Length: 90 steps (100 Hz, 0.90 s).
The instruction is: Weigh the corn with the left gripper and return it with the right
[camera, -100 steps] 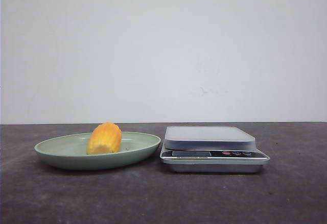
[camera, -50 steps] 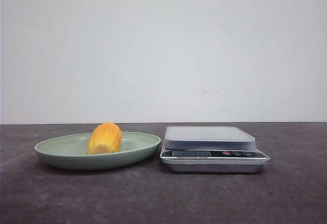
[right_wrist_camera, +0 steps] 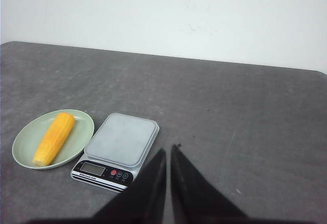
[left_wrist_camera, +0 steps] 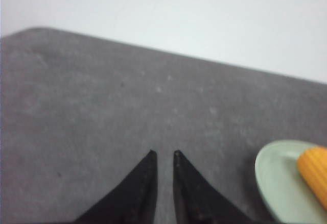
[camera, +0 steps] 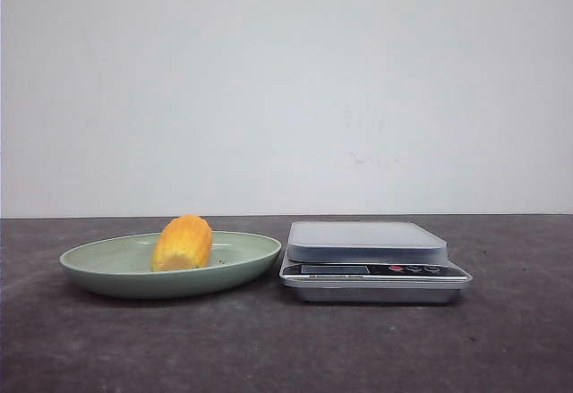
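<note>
The corn (camera: 183,243), a yellow-orange cob with ribbed kernel rows, lies in a pale green plate (camera: 98,272) left of a silver digital scale (camera: 367,243) whose platform is bare. Neither arm shows in the front view. In the left wrist view my left gripper (left_wrist_camera: 163,153) is shut and empty over bare table, with the plate (left_wrist_camera: 278,183) and the corn (left_wrist_camera: 314,173) off to one side of it. In the right wrist view my right gripper (right_wrist_camera: 170,147) is shut and empty, hanging back from the scale (right_wrist_camera: 120,140), the plate (right_wrist_camera: 82,132) and the corn (right_wrist_camera: 53,138).
The dark grey tabletop (camera: 501,348) runs back to a white wall (camera: 286,89). The scale's display and buttons (camera: 394,269) face the front edge. The plate and the scale stand almost touching.
</note>
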### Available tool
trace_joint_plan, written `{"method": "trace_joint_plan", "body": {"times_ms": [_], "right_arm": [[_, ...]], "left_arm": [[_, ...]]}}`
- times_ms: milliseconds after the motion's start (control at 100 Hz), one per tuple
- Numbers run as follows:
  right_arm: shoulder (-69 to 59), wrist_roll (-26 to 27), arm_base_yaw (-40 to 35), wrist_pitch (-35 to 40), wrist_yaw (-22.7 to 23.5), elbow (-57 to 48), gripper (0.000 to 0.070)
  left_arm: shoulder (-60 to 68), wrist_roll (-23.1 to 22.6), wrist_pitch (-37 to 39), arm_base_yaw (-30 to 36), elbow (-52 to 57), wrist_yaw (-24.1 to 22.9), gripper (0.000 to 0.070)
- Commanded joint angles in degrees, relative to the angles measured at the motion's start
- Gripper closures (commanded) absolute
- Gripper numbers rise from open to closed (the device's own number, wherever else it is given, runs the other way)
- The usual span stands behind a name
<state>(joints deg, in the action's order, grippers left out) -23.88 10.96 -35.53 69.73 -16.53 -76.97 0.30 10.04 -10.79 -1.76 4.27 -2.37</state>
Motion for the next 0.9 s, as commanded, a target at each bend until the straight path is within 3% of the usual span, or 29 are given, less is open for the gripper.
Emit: {"method": "trace_joint_plan", "body": {"times_ms": [0,310,890], "right_arm": [[-0.24,0.63,-0.28,-0.66,-0.04,-0.72,0.0693],[-0.24,0.63,-0.28,-0.66,-0.04,-0.72,0.0693],[-0.24,0.63,-0.28,-0.66,-0.04,-0.72,0.0693]], "left_arm": [[-0.11,-0.55,0.33,-0.15,-0.94,1.2,0.0689],[-0.11,-0.74,-0.07,-0.13,-3.39,3.52,0.0688],[-0.11,-0.98,-0.09,-0.13,-3.37,3.5,0.0689]]}}
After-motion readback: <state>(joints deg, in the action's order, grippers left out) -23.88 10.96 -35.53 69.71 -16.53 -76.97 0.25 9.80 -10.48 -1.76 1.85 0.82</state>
